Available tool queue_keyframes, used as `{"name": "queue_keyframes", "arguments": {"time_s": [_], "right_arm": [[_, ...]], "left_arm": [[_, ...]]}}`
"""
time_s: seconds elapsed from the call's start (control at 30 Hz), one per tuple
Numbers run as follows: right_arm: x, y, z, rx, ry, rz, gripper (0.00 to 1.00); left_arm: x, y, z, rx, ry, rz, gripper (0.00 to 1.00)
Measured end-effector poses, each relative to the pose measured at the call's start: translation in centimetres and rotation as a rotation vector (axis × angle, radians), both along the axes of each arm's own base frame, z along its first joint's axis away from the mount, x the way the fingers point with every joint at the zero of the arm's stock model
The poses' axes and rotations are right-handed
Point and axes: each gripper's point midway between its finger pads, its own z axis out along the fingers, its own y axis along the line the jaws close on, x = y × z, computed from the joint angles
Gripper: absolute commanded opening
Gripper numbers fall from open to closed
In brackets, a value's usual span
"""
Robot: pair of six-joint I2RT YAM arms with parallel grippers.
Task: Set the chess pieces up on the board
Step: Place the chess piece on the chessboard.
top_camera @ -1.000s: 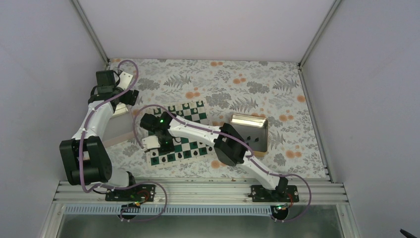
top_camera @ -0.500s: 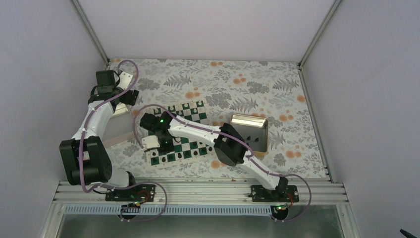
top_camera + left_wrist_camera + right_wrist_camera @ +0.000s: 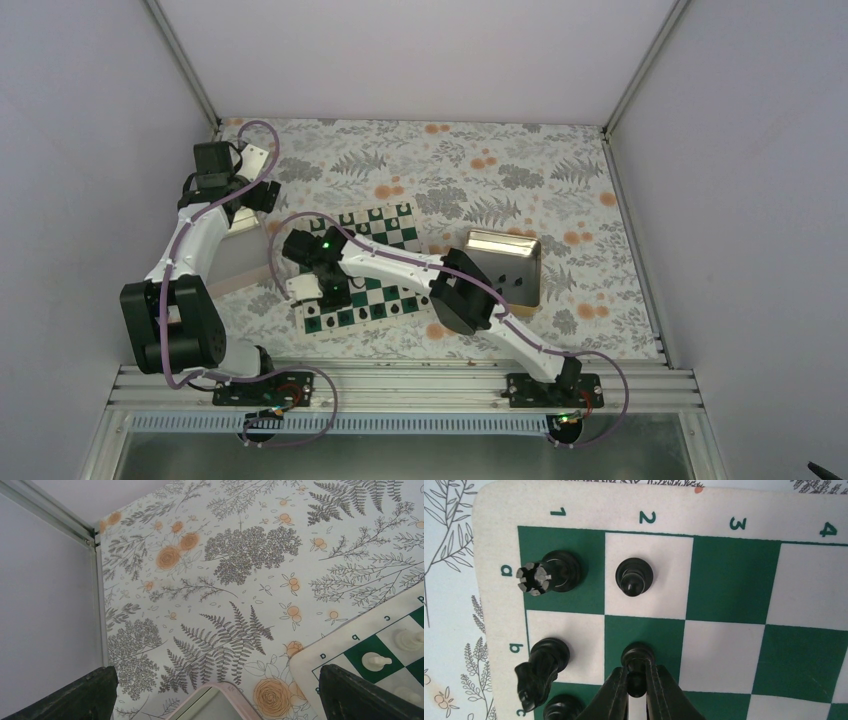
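The board [image 3: 724, 505] fills the right wrist view, its a1 corner at upper left. Black chess pieces stand on it: a rook [image 3: 555, 571] on a1, a pawn [image 3: 634, 576] on a2, a knight [image 3: 541, 667] on b1 and another piece [image 3: 559, 707] on c1. My right gripper [image 3: 638, 667] is shut on a black pawn [image 3: 638, 655] standing on the green b2 square. From above, that gripper [image 3: 333, 292] is over the board's [image 3: 385, 225] near-left part. My left gripper [image 3: 216, 672] hangs open and holds nothing, beyond the board's left corner [image 3: 345, 640].
A pinkish-rimmed tray [image 3: 215, 692] lies below the left gripper, also seen from above [image 3: 235, 255]. White chess figures [image 3: 376, 660] stand on the board's far-left squares. A gold square tray [image 3: 505, 265] sits right of the board. Enclosure walls surround the floral tablecloth.
The right arm's elbow has eased slightly to the left. The pawn stays between the fingers on its square. The left arm has not moved.
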Motion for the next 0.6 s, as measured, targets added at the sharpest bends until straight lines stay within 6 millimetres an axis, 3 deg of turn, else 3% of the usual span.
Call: {"name": "queue_keyframes", "arguments": {"time_s": [0.27,0.6], "right_arm": [[0.2,0.2,0.0,0.006,-0.008,-0.001,0.23],[1.3,0.2,0.5,0.021,-0.033,-0.021,0.24]], "left_arm": [[0.0,0.0,0.0,0.000,0.000,0.000,1.00],[0.0,0.0,0.0,0.000,0.000,0.000,1.00]]}}
